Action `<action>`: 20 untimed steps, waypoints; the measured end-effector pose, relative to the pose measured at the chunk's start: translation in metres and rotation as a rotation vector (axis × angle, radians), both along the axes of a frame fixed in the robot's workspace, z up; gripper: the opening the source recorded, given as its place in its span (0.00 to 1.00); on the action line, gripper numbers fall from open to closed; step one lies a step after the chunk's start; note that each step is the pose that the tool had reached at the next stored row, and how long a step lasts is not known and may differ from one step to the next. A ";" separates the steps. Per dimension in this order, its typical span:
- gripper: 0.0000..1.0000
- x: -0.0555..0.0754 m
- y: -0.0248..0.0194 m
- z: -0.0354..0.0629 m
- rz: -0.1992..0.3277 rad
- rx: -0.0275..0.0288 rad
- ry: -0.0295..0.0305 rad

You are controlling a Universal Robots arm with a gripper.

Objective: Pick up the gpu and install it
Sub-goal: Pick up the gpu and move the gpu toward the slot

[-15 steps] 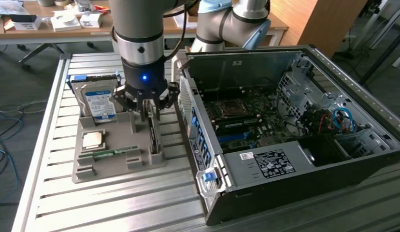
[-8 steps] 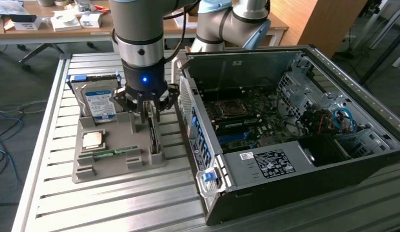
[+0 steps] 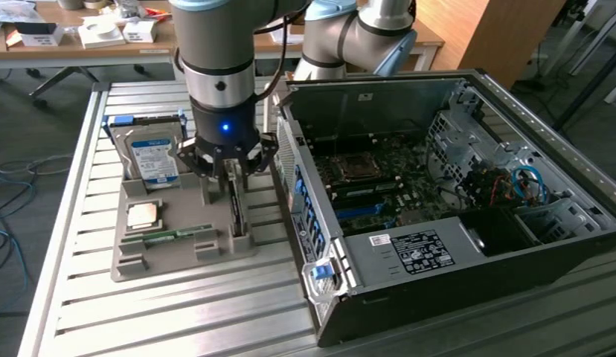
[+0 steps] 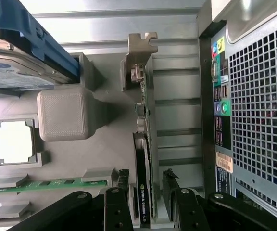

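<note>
The gpu [image 4: 144, 159] stands on its edge in a slot of the grey holder tray [image 4: 109, 154], its pale metal bracket [image 4: 139, 53] at the far end. In the exterior view the gpu [image 3: 236, 212] is a thin dark card directly beneath my gripper [image 3: 231, 172]. My gripper [image 4: 146, 185] is open and straddles the card's near end. One black fingertip [image 4: 123, 180] sits on each side of the card, with a small gap to it. Nothing is held.
The tray [image 3: 129, 256] also holds a blue-labelled hard drive [image 3: 153, 160], a CPU [image 3: 142, 216] and a green RAM stick [image 3: 174, 236]. The open computer case [image 3: 408, 256] lies close on the exterior view's right, motherboard [image 3: 373, 178] exposed. Its perforated back panel [image 4: 258, 110] stands beside the gpu.
</note>
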State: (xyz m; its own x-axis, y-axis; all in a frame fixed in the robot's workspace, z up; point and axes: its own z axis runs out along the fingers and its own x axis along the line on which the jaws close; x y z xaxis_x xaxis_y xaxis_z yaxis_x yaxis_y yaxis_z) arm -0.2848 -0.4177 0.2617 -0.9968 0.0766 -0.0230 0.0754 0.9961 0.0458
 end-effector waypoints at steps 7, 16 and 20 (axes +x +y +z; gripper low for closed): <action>0.42 0.000 -0.0012 -0.0098 0.000 0.0000 0.0001; 0.42 0.001 -0.0012 -0.0164 0.000 0.0001 0.0000; 0.42 0.001 -0.0012 -0.0209 0.000 0.0000 0.0001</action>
State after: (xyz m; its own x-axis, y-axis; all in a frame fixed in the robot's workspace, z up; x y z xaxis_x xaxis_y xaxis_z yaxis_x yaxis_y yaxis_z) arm -0.2842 -0.4189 0.2408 -0.9968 0.0766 -0.0230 0.0755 0.9961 0.0458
